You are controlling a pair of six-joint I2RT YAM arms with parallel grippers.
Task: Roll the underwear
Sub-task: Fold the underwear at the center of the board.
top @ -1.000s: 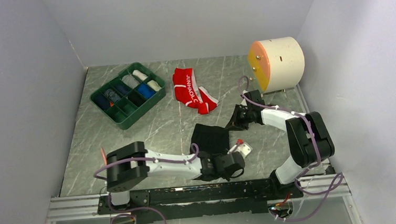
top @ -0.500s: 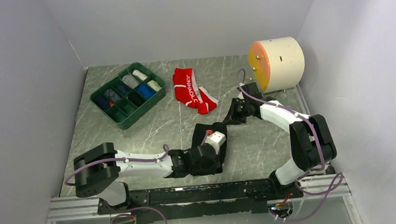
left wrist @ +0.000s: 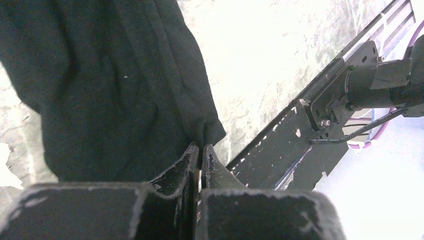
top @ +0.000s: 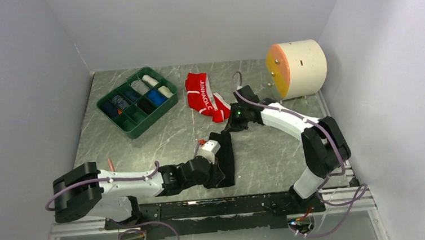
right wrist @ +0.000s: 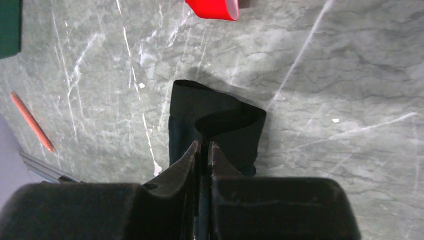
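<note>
The black underwear point(top: 226, 157) lies folded into a narrow strip on the marble table, running from near to far. My left gripper point(top: 218, 175) is shut on its near edge; in the left wrist view the left gripper point(left wrist: 200, 148) pinches the black underwear point(left wrist: 110, 90). At the far end my right gripper point(top: 229, 128) is shut on the cloth; in the right wrist view the right gripper point(right wrist: 204, 144) nips the black underwear point(right wrist: 220, 125). The red underwear point(top: 203, 97) lies crumpled farther back, apart from both grippers, and its edge point(right wrist: 212, 7) shows at the top of the right wrist view.
A green divided tray point(top: 135, 101) holding rolled items sits at the back left. A cream cylinder point(top: 298, 67) with an orange face stands at the back right. A thin red stick point(right wrist: 31, 121) lies on the table left of the cloth. The black base rail point(left wrist: 300, 145) runs along the near edge.
Both grippers have swept left while holding the black underwear, folding its right side over into a narrower strip. The left arm's elbow has swung out to the left.
</note>
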